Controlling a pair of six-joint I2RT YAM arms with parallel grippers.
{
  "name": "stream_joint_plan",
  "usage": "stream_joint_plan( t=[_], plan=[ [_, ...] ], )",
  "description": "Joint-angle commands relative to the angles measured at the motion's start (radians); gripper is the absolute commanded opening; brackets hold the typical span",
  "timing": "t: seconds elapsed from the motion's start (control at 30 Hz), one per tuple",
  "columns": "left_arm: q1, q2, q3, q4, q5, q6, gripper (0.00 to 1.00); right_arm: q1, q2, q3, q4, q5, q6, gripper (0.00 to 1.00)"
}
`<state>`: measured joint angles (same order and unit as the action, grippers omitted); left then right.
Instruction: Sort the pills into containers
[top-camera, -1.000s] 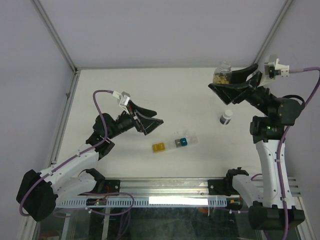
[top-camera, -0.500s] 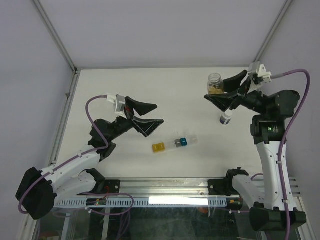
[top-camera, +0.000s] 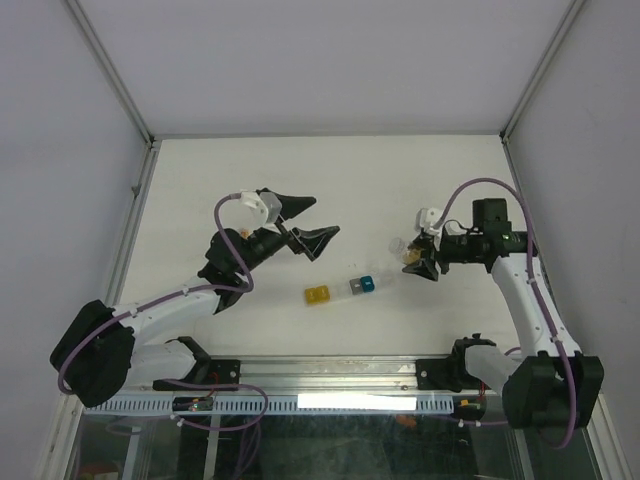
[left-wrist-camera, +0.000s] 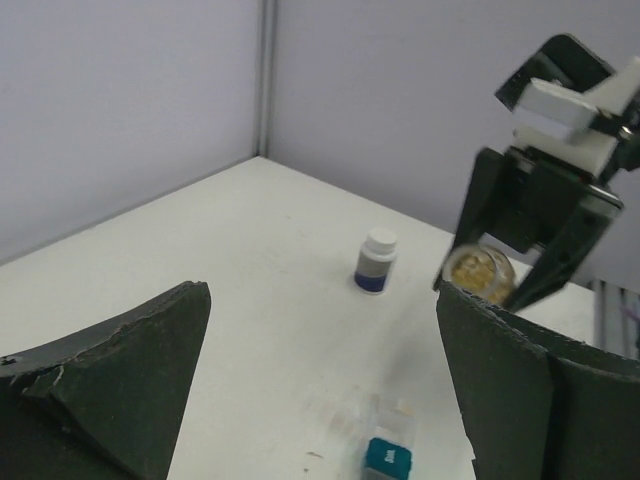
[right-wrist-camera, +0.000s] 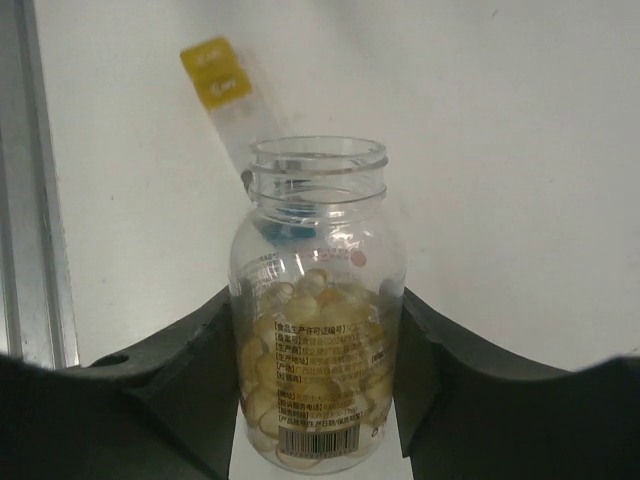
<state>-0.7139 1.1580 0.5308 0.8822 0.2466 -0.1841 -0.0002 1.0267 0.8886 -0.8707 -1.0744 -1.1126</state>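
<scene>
The containers are a short strip: a yellow compartment (top-camera: 318, 295), clear ones (top-camera: 382, 279) and a blue one (top-camera: 365, 284). My right gripper (top-camera: 415, 258) is shut on the round clear vial (right-wrist-camera: 318, 330). The vial is uncapped, and its mouth points at the strip's clear end. The tan-orange pills (right-wrist-camera: 305, 300) show only inside the vial. In the right wrist view the yellow compartment (right-wrist-camera: 215, 75) lies beyond the vial mouth. My left gripper (top-camera: 325, 217) is open and empty, above and left of the strip. The blue compartment (left-wrist-camera: 388, 457) lies below it.
A small dark bottle with a white cap (left-wrist-camera: 377, 262) stands upright beyond the strip, near the vial (left-wrist-camera: 478, 277). In the top view my right arm hides it. An aluminium rail (top-camera: 330, 372) runs along the near edge. White walls bound the table on three sides.
My right gripper carried the vial from the back right corner down to just right of the strip and tipped its mouth toward it. My left gripper shifted slightly right and stayed open.
</scene>
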Motion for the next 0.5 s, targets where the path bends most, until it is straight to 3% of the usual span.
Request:
stream_joint_plan(
  t=[0.0, 0.17, 0.37, 0.47],
  plan=[
    [-0.005, 0.063, 0.059, 0.051, -0.180, 0.101, 0.99, 0.055, 0.075, -0.038, -0.055, 0.175, -0.237, 0.00],
    [-0.005, 0.114, 0.052, 0.064, -0.272, 0.119, 0.99, 0.151, 0.130, -0.061, 0.049, 0.319, -0.178, 0.00],
    [-0.004, 0.065, 0.127, -0.200, -0.296, 0.135, 0.99, 0.201, 0.202, -0.048, 0.081, 0.410, -0.124, 0.00],
    [-0.004, 0.066, 0.104, -0.197, -0.279, 0.107, 0.99, 0.219, 0.222, -0.039, 0.084, 0.465, -0.097, 0.00]
  ],
)
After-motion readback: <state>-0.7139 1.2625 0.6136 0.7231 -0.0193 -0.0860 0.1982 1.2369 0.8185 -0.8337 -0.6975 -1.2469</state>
